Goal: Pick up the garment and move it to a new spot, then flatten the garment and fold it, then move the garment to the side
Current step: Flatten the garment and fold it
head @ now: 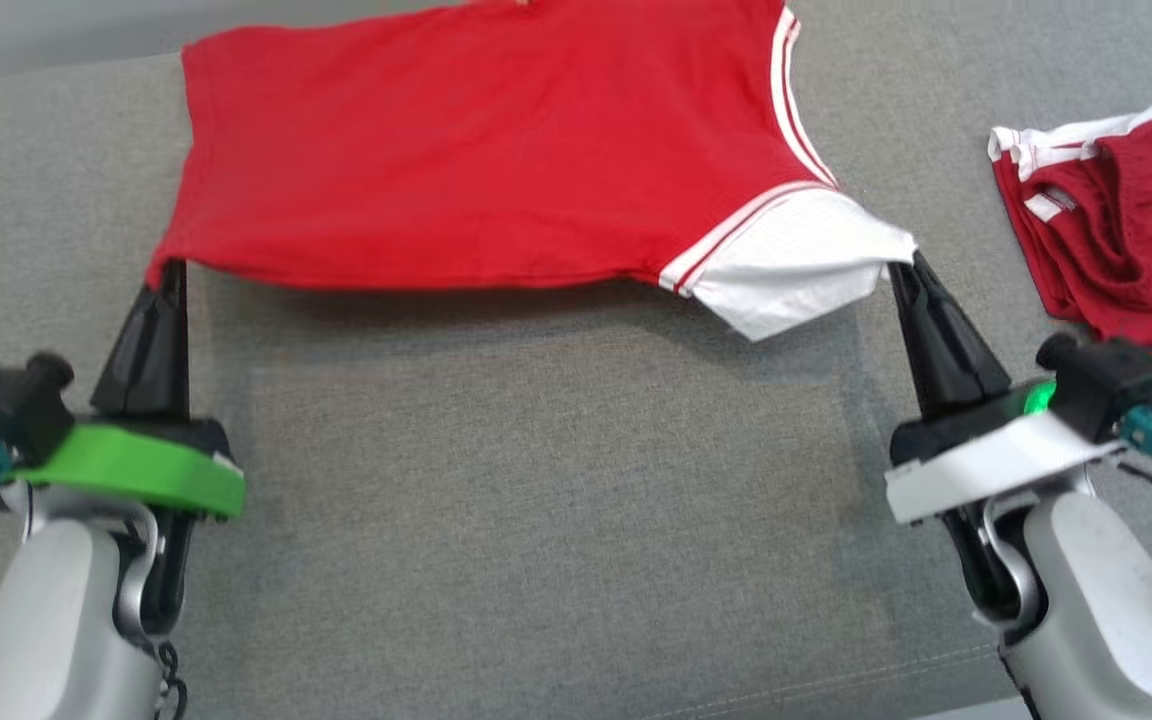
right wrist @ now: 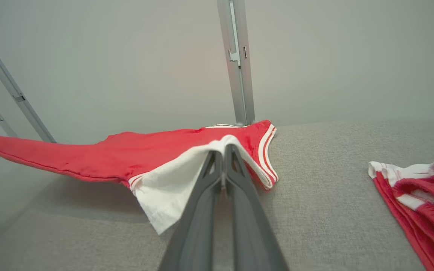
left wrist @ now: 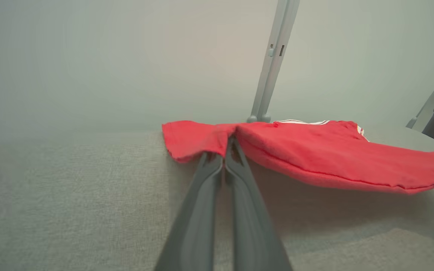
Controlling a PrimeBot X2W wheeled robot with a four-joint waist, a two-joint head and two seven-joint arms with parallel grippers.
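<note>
Now both ends are pinched shut: the left tool grips the red shirt at its lower-left corner, the right tool grips the white sleeve. The shirt spans the upper frame (near edge raised) over the grey fabric surface. Red shorts lie far right.

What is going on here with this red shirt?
The robot holds the red shirt by its near edge. The left gripper is shut on a red corner, the right gripper on the white sleeve. That edge is lifted off the grey surface; the far part lies on it. A darker red garment lies to the right.
</note>
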